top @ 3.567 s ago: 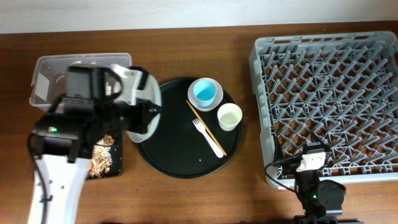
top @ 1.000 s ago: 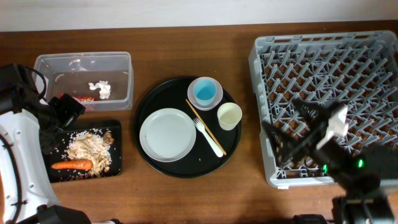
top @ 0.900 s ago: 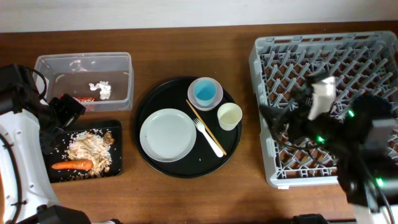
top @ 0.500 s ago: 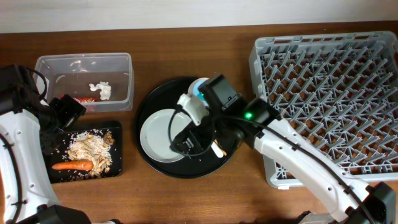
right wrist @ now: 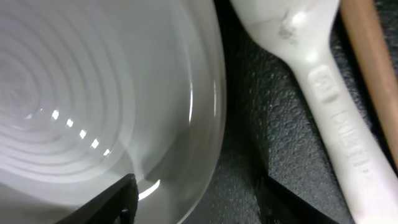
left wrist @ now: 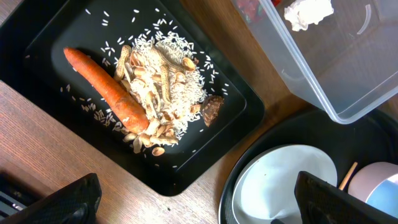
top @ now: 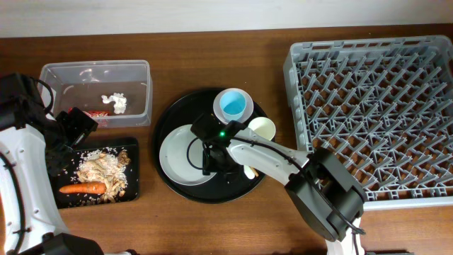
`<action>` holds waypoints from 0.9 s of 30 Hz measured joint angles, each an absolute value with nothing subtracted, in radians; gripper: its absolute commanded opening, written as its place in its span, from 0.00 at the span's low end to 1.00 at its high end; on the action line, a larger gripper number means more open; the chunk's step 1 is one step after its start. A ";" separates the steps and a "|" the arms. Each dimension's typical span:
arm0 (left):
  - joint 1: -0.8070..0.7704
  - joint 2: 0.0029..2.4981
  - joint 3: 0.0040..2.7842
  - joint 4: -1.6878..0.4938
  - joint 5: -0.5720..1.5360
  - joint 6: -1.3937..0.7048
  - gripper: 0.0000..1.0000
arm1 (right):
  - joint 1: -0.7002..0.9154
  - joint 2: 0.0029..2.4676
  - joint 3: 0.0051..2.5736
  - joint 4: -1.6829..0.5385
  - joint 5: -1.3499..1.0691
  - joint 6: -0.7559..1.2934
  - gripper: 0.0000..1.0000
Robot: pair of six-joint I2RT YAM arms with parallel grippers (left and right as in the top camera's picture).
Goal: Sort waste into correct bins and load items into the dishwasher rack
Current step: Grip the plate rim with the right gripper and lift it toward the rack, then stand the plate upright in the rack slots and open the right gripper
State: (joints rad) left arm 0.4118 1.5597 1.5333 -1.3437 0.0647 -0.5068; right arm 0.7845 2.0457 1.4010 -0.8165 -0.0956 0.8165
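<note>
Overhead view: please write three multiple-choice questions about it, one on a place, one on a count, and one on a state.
1. Where does the carrot lie?
A. in the clear tub
B. on the wooden table
C. in the shallow black tray

2. How many cups stand on the round black tray?
A. one
B. two
C. three

3. What does the dishwasher rack hold?
A. nothing
B. one plate
C. one fork

Answers:
1 C: the carrot rests beside the rice inside that tray.
2 B: only the light-blue cup and the white cup stand there.
3 A: only bare pegs show in it.
</note>
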 measured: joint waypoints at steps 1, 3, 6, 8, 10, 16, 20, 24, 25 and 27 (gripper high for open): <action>0.412 1.560 1.533 -1.344 0.065 -0.507 0.99 | 0.785 2.047 1.401 -0.815 -0.088 0.814 0.31; 0.412 1.560 1.533 -1.344 0.064 -0.507 0.99 | 0.786 2.050 1.402 -0.812 -0.079 0.823 0.21; 0.412 1.560 1.533 -1.344 0.065 -0.507 0.99 | 0.785 2.050 1.407 -0.820 -0.086 0.828 0.04; 0.412 1.560 1.533 -1.344 0.065 -0.507 0.99 | 0.781 2.050 1.428 -0.843 -0.087 0.840 0.04; 0.412 1.560 1.533 -1.344 0.065 -0.507 0.99 | 0.780 2.050 1.453 -0.880 -0.089 0.834 0.04; 0.412 1.560 1.533 -1.344 0.064 -0.507 0.99 | 0.781 2.039 1.516 -0.972 -0.094 0.813 0.04; 0.412 1.560 1.533 -1.344 0.065 -0.507 0.99 | 0.691 1.789 1.518 -1.034 -0.100 0.701 0.04; 0.412 1.560 1.533 -1.344 0.065 -0.507 0.99 | 0.411 1.468 1.520 -1.158 -0.046 0.551 0.04; 0.412 1.560 1.533 -1.344 0.065 -0.507 0.99 | 0.223 1.404 1.522 -1.175 -0.033 0.486 0.04; 0.412 1.560 1.533 -1.344 0.065 -0.507 0.99 | 0.017 1.367 1.522 -1.170 -0.002 0.404 0.04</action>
State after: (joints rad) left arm 0.4118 1.5597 1.5333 -1.3437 0.0647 -0.5068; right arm 0.0174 1.3674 1.5223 -1.1702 -0.0021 0.4038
